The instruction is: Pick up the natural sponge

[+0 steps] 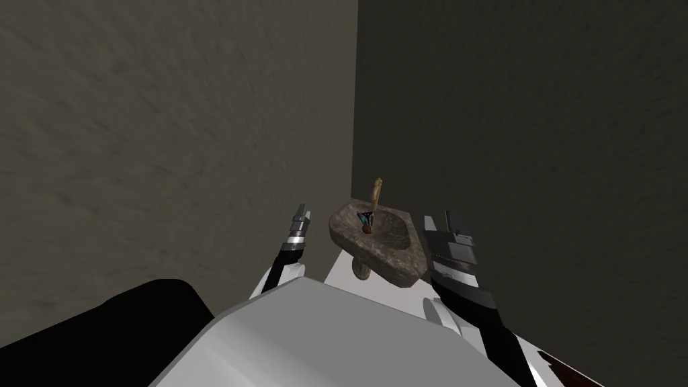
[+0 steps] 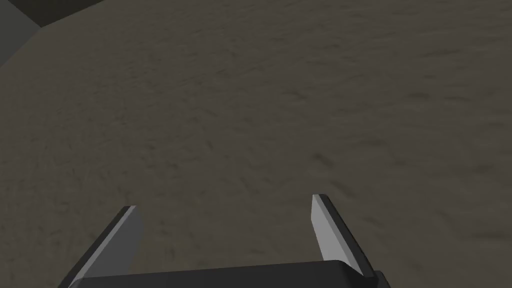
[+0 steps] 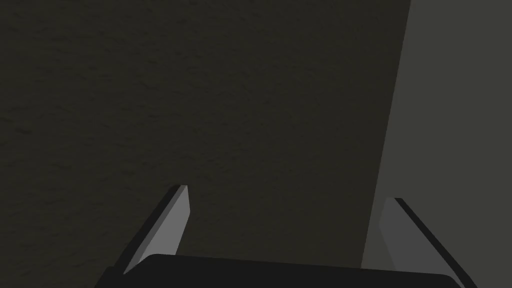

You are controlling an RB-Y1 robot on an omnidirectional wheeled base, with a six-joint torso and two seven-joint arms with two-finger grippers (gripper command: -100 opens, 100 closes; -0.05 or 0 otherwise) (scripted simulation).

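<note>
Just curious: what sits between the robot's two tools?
A mottled sink with a tap, seen in the head view, between the left tool and right tool.

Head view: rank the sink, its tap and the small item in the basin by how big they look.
1. Sink, mottled brown, clearly largest.
2. Tap, tan, upright at the back rim.
3. Small item in the basin, smallest; too small to tell what it is.

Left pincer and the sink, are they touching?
Apart. In the head view a strip of wall shows between the left pincer and the sink.
</note>
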